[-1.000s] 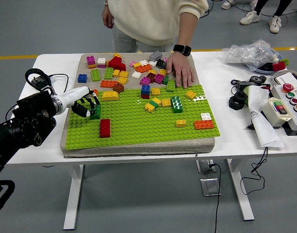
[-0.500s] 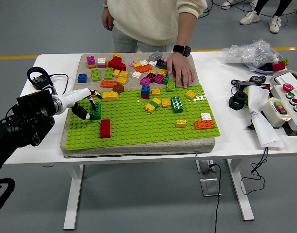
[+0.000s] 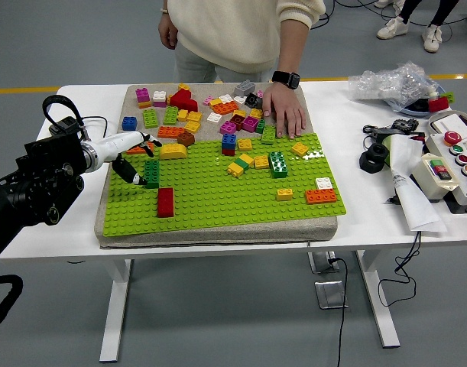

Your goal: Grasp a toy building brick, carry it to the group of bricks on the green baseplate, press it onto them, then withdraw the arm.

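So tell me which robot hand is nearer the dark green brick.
Left. The left hand sits right beside the dark green brick, on its left; the right hand is out of view.

Just a white table point(image 3: 218, 237) on white legs over a grey floor point(image 3: 218, 321) with a yellow line point(image 3: 19, 89) running behind.

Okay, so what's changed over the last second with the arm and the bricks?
The left hand has pulled back toward the left edge, its fingers opening off the green brick, which now stands alone on the baseplate. The red brick, the other bricks and the person's hand at the far side have not moved.
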Robot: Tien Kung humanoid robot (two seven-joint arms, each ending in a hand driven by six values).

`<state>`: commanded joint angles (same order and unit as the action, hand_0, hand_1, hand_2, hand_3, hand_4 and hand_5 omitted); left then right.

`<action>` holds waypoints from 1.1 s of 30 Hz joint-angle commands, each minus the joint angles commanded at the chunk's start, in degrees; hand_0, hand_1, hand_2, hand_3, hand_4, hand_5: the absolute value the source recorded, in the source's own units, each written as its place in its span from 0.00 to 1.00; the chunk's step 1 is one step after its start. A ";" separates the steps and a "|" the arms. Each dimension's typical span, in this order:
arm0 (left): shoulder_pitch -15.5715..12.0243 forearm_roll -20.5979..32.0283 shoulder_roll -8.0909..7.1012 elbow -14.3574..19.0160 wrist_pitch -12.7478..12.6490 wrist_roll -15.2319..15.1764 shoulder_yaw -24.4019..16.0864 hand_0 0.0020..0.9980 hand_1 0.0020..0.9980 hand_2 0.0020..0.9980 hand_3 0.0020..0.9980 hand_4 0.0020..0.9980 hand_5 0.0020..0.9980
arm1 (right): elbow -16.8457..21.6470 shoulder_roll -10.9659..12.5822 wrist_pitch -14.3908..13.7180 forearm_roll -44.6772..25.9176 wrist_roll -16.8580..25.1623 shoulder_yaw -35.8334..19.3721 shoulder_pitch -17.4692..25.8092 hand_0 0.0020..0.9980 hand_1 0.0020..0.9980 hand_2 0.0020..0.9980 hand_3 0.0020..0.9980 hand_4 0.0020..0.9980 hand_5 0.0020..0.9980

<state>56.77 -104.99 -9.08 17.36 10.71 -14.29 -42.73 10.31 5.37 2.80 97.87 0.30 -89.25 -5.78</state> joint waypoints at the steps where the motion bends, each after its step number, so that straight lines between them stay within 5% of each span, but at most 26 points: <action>1: -0.02 -0.34 -0.03 0.17 0.16 0.08 -0.14 0.94 0.91 0.76 0.89 0.86 0.00 | 0.00 0.00 0.01 0.00 -0.02 -0.02 0.04 0.78 0.70 0.75 0.77 1.00 0.77; 33: 1.22 5.03 1.60 -4.18 -1.05 -0.53 4.75 0.97 0.93 0.82 0.93 0.90 0.02 | 0.00 0.01 0.08 -0.46 -0.05 0.37 -0.40 0.78 0.71 0.75 0.77 1.00 0.77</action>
<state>57.98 -99.96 -7.48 13.18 9.66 -14.82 -37.98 10.31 5.38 2.88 97.41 0.25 -88.88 -6.17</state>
